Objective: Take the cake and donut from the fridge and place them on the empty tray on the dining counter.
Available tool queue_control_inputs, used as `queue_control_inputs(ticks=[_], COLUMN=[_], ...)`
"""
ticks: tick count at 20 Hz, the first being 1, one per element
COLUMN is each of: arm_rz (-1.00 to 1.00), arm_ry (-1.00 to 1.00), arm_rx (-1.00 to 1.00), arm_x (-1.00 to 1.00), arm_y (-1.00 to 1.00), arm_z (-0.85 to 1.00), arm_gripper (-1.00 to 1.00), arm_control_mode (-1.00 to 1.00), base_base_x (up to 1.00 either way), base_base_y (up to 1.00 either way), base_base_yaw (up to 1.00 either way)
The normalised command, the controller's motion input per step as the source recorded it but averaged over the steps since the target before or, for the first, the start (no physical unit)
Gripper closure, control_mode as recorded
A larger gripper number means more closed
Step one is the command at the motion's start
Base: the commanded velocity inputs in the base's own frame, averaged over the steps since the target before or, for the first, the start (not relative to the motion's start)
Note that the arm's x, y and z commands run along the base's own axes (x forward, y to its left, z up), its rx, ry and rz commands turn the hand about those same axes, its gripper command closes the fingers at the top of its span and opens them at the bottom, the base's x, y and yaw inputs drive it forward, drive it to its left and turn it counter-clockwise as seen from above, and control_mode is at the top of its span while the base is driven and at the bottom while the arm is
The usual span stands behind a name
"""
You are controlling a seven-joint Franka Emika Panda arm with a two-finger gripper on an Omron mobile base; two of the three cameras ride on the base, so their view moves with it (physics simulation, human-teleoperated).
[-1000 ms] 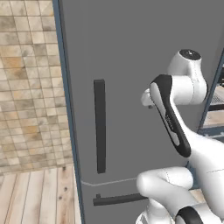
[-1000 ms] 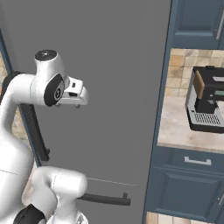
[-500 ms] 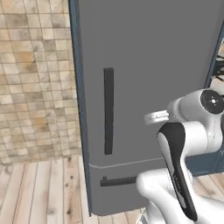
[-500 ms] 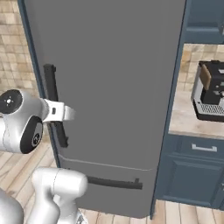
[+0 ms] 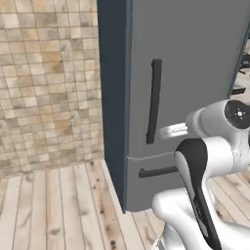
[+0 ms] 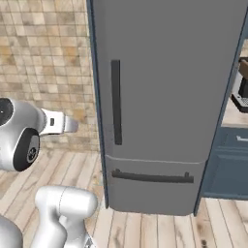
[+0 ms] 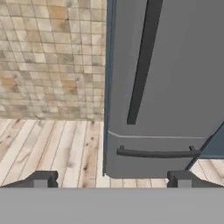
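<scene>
The tall slate-grey fridge (image 5: 195,73) (image 6: 169,72) (image 7: 183,87) stands shut in front of me. Its black vertical bar handle (image 5: 154,100) (image 6: 116,101) (image 7: 142,61) runs down the door's left side. A black horizontal handle (image 5: 157,171) (image 6: 152,177) (image 7: 155,153) crosses the lower drawer. My gripper (image 7: 112,180) is open and holds nothing. It hangs well back from the door, pointing at the fridge's lower left corner. The cake and donut are hidden, and the tray and dining counter are out of view.
A tan tiled wall (image 5: 49,83) (image 6: 43,63) (image 7: 52,57) stands left of the fridge over a pale wood-plank floor (image 5: 58,210) (image 7: 52,148). Dark blue cabinets (image 6: 227,164) and a coffee machine (image 6: 240,89) sit to the fridge's right.
Both base views have pulled back from the fridge and shifted, so the camera moved. More wall and floor show now. My arm sits lower and the jaws have opened slightly wider.
</scene>
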Motion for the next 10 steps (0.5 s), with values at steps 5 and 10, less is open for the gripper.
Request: queue_control_inputs(ticks=[5,10], arm_rz=[0.0,0.0], arm_ry=[0.0,0.0], arm_rx=[0.0,0.0], arm_x=[0.0,0.0], arm_y=[0.0,0.0], arm_z=[0.0,0.0], arm_gripper=[-1.0,-1.0], arm_control_mode=[1.0,1.0], base_base_x=[0.0,-0.03], base_base_y=[0.23,0.76], base_base_yaw=[-0.7,-0.54])
